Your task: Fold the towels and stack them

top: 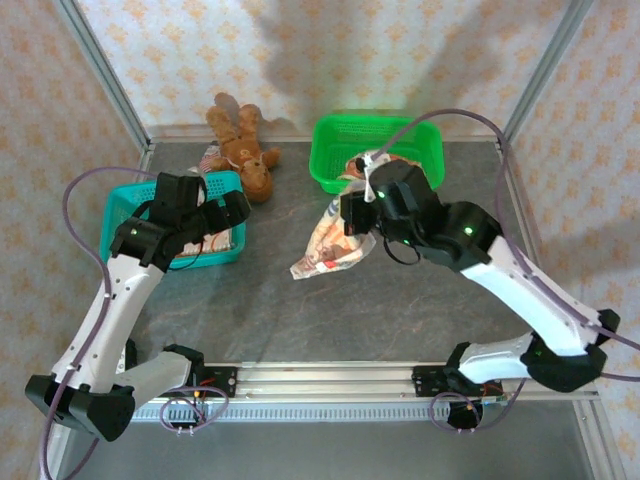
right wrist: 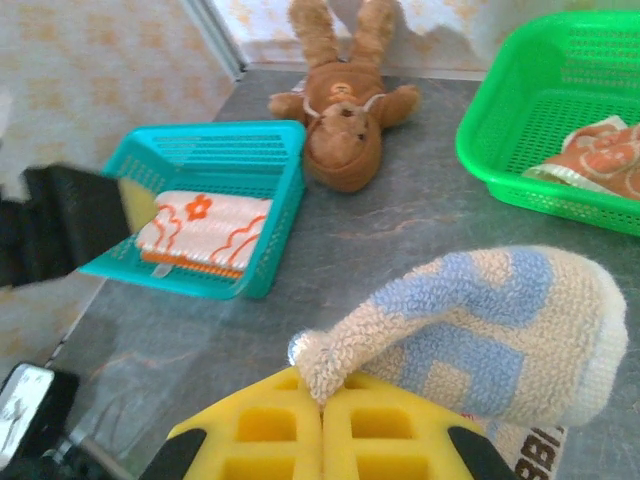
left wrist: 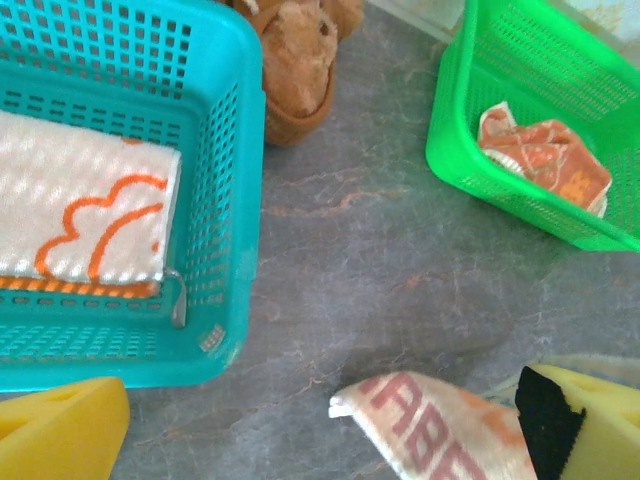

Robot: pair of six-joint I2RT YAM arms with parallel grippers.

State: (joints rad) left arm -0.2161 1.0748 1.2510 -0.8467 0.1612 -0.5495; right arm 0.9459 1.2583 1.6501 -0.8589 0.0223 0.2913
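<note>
— What is hard to see?

— The bottom of the blue-and-cream towel (right wrist: 480,330) is running off the picture. A corner with red letters (left wrist: 420,435) is lying on the table (left wrist: 380,270), and I cannot tell if it is part of the same towel. An orange stripy edge is peeking out under the folded towel (left wrist: 80,200). I cannot tell if that is one more towel.

— What is the right gripper (right wrist: 322,388) doing?

— Its yellow fingers are squeezing tight together and pinching a bit of the blue-and-cream towel. From above, that towel is hanging down to the table between the two baskets.

— And the left gripper (left wrist: 325,425)?

— It is standing wide open and holding nothing. It is hanging over the edge of the teal basket (left wrist: 240,200).

— How many things are you counting?

— Two baskets. The teal basket is holding the folded towel, and the green basket (left wrist: 450,130) is holding one crumpled orange towel (left wrist: 545,160). That is three towels for sure. One teddy bear (left wrist: 300,60) is lying at the back between the baskets.
</note>
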